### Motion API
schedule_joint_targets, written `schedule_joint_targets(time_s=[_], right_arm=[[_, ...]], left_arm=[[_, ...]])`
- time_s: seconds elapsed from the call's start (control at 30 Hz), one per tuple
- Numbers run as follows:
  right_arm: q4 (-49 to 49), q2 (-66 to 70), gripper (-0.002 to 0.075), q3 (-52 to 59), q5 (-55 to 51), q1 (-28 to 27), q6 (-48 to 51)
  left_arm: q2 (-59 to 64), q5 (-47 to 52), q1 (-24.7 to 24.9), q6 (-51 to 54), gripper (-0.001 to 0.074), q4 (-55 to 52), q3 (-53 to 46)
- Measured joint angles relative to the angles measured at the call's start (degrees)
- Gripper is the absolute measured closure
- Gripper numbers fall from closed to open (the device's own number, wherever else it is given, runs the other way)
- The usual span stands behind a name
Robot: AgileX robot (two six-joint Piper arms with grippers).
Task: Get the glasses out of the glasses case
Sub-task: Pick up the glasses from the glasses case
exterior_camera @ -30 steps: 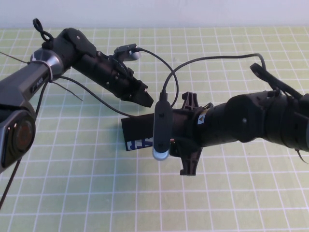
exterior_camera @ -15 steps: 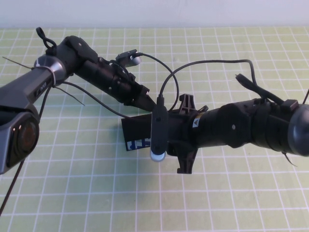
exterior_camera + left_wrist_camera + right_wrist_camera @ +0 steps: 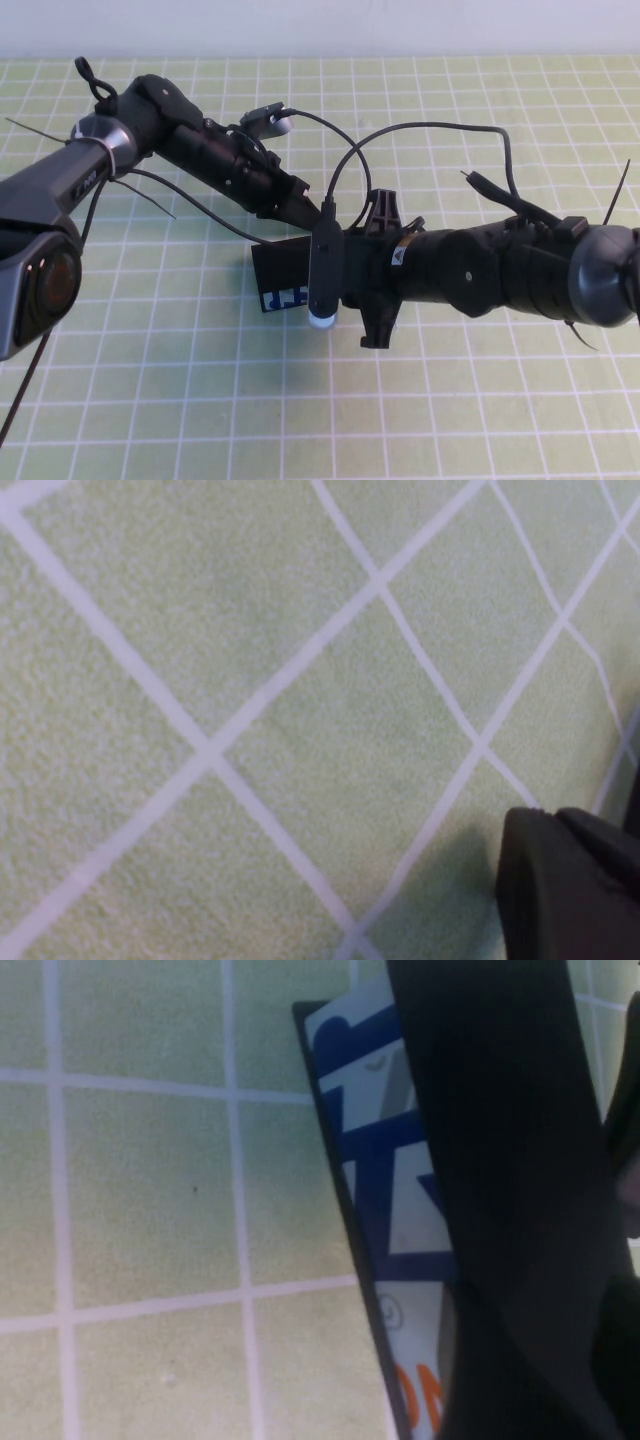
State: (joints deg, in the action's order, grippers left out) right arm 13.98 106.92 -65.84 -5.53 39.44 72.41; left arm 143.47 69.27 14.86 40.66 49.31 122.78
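While the black rectangular glasses case [image 3: 285, 278] with its white side of blue and red-orange print is lying on the green grid-lined mat [image 3: 150, 400] near the middle of the high view, closed as far as its flat lid shows, the right arm has been sliding in from three o'clock over the last second, so that the right gripper [image 3: 345, 290] is now crowding directly over the case's three-o'clock end and hiding it. The left gripper [image 3: 310, 212] has also been edging down toward the case from ten o'clock and is now hovering just beside its far edge, though contact cannot be confirmed. By my reading this means both arms are closing in to steady and open the case, with no opening begun; the black glasses are not showing anywhere and are presumably inside. In the right wrist view the printed white side [image 3: 400, 1240] is sitting right against a dark finger [image 3: 500, 1190], apparently touching. The left gripper is clenched and the right one partly spread, and neither is visibly holding anything.
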Motion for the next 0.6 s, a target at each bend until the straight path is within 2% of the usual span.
schedule_joint_targets(time_s=[0.2, 0.6], right_arm=[[-0.1, 1.4, 0.0522, 0.0, 0.9, 0.0, 0.0], [-0.1, 1.8, 0.0524, 0.0, 3.4, 0.0, 0.0]], left_arm=[[0.0, 0.0, 0.0, 0.0, 0.0739, 0.0, 0.0], [0.0, 0.0, 0.0, 0.0, 0.0739, 0.0, 0.0]])
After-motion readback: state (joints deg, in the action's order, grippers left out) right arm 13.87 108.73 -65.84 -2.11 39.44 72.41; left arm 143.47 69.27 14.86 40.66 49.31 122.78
